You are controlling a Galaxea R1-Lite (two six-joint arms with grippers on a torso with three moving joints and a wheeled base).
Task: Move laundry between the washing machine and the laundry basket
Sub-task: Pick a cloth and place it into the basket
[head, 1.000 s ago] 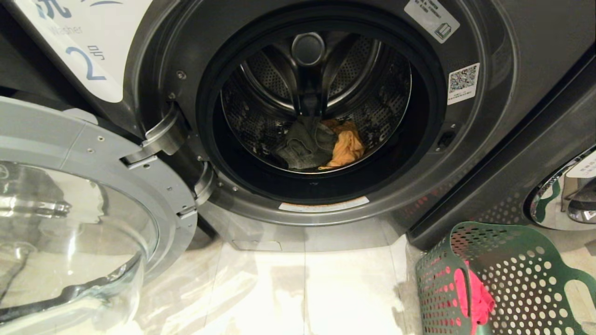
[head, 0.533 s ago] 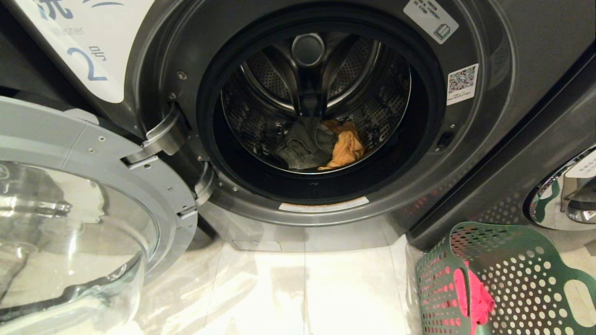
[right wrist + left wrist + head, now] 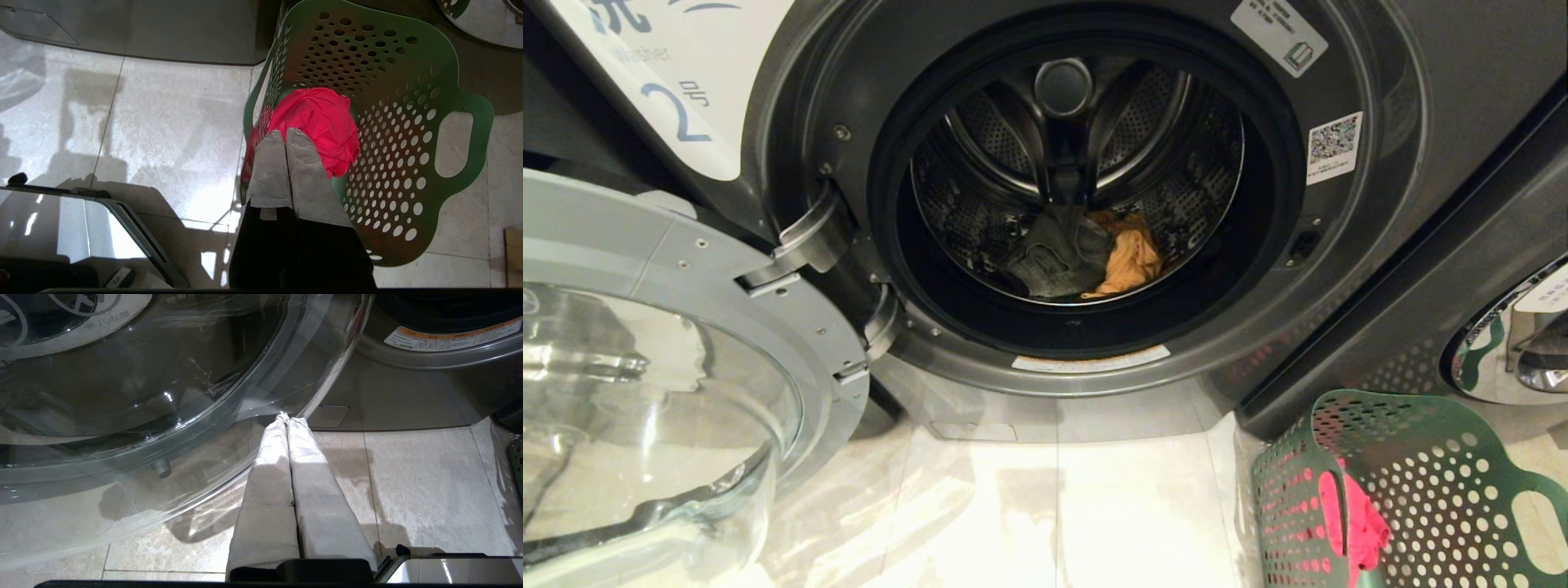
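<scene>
The washing machine (image 3: 1347,269) marked 2 stands with its glass door (image 3: 645,392) swung open to the left. In the drum lie a dark grey garment (image 3: 1054,257) and an orange-yellow garment (image 3: 1131,261). The green laundry basket (image 3: 1437,490) sits on the floor at the lower right, with the red-pink garment (image 3: 1356,523) inside it. In the right wrist view my right gripper (image 3: 284,131) hangs shut and empty above the basket (image 3: 408,163), over the edge of the red-pink garment (image 3: 322,118). My left gripper (image 3: 287,417) is shut and empty, low beside the open door (image 3: 143,396). Neither arm shows in the head view.
A second washer (image 3: 1515,343) with a chrome-rimmed door stands at the far right behind the basket. Pale floor tiles (image 3: 1054,514) spread in front of the machine. The robot's base edge (image 3: 81,228) shows low in the right wrist view.
</scene>
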